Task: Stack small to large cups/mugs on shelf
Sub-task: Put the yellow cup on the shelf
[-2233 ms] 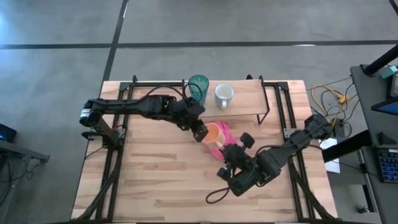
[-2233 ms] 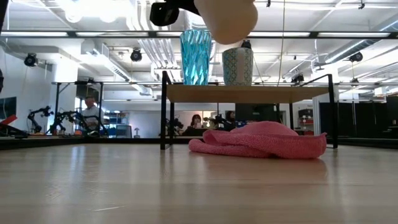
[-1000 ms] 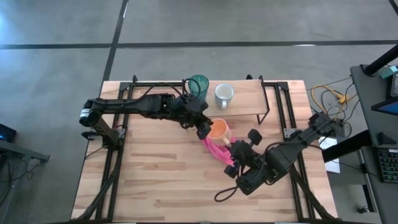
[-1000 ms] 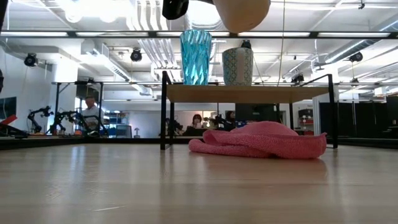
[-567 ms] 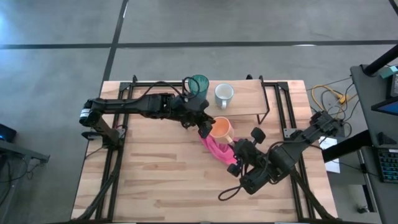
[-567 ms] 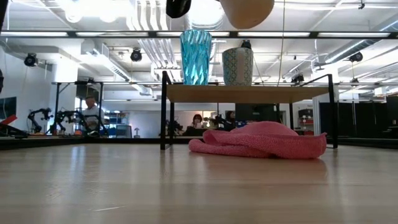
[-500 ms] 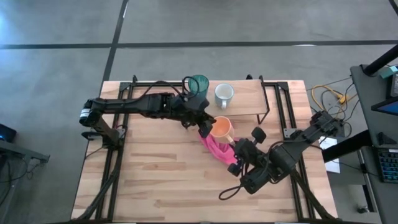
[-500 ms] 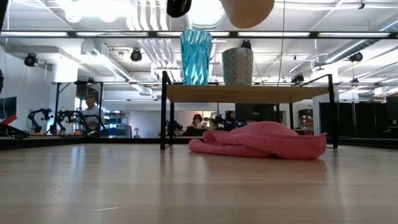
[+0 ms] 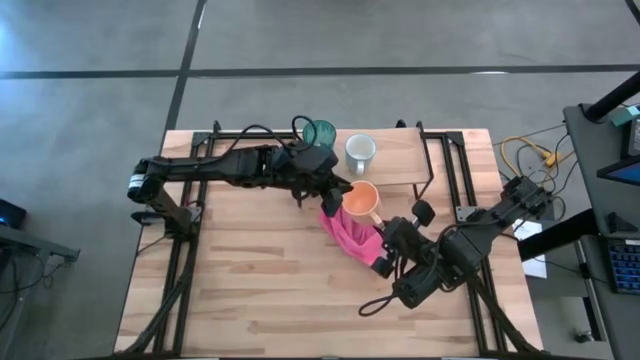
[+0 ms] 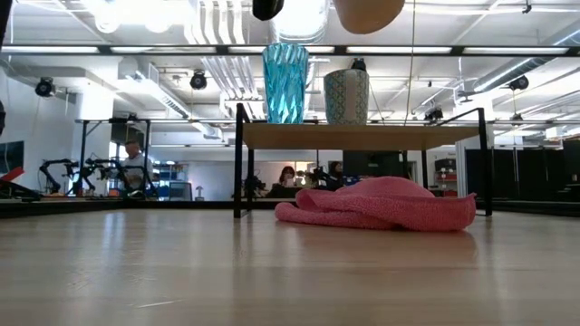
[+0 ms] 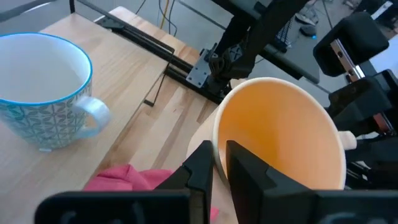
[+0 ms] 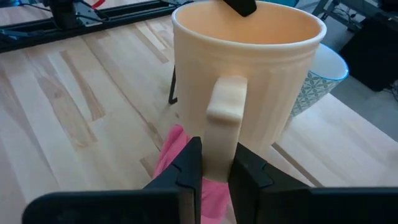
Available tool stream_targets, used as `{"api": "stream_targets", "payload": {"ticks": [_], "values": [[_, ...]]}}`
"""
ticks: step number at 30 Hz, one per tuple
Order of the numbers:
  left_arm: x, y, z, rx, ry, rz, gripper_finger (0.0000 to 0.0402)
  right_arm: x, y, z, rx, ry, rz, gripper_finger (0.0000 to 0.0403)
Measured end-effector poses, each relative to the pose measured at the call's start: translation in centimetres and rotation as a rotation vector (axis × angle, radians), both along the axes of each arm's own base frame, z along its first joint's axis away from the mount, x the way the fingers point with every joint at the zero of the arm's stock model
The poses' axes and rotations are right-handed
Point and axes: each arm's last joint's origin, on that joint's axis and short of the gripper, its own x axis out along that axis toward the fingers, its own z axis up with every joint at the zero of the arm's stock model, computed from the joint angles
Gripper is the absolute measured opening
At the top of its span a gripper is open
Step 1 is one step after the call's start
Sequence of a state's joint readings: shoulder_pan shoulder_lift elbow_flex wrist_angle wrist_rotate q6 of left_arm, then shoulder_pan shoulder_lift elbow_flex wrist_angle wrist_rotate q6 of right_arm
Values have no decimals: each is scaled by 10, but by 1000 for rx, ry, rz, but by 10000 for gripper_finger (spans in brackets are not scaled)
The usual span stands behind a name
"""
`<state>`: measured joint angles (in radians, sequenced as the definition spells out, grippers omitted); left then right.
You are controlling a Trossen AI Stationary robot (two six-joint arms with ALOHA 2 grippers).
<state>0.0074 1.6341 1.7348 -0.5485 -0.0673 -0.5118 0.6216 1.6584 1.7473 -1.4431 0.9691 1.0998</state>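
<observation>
The small orange mug point(image 9: 362, 200) hangs in the air above the pink cloth point(image 9: 350, 232), just near of the shelf point(image 9: 400, 165), with both grippers shut on it. My left gripper point(image 9: 340, 195) reaches it from the table's left and my right gripper point(image 9: 385, 228) from the near right. In the low view only the mug's underside point(image 10: 367, 13) shows, at the top edge. The teal tumbler point(image 10: 285, 83) and the white mug point(image 10: 346, 97) stand upright side by side on the shelf board point(image 10: 362, 136). My left gripper point(image 11: 221, 158) pinches the orange mug's wall at the rim point(image 11: 219, 138), one finger inside the cup and one outside. It comes slanting from the table's left. The mug is lifted clear and nearly upright. My right gripper point(image 12: 214, 158) has the mug's handle point(image 12: 222, 118) between its two fingers, at the handle's lower part. It comes slanting down from the table's near right. The mug point(image 12: 249, 56) stands upright in front of it, clear of the cloth.
The pink cloth point(image 10: 381, 204) lies bunched on the tabletop below the mug. The shelf's black legs point(image 9: 428, 160) stand at its ends. The white mug point(image 11: 43, 99) sits close beside the held mug. Bare board point(image 9: 400, 150) lies right of the white mug.
The orange mug has gone a little up and toward the table's far right, nearer the shelf, carried by both arms together. My right gripper has followed toward the far edge. The cloth, tumbler and white mug have stayed put.
</observation>
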Motion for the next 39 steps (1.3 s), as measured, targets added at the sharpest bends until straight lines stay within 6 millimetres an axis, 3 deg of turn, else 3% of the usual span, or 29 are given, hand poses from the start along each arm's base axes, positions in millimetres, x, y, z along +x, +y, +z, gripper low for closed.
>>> {"api": "stream_targets", "payload": {"ticks": [11, 23, 32, 39], "values": [[1, 4, 3, 28, -29, -4, 28, -3, -2, 3, -4, 0, -1, 43], [4, 5, 10, 81, -112, -5, 89, -10, -7, 8, -16, 4, -8, 43], [4, 6, 10, 90, -111, 20, 92, -24, -18, 17, -23, -8, -38, 38], [4, 6, 11, 90, -115, 22, 92, -32, -25, 26, -36, -43, -38, 12]]}}
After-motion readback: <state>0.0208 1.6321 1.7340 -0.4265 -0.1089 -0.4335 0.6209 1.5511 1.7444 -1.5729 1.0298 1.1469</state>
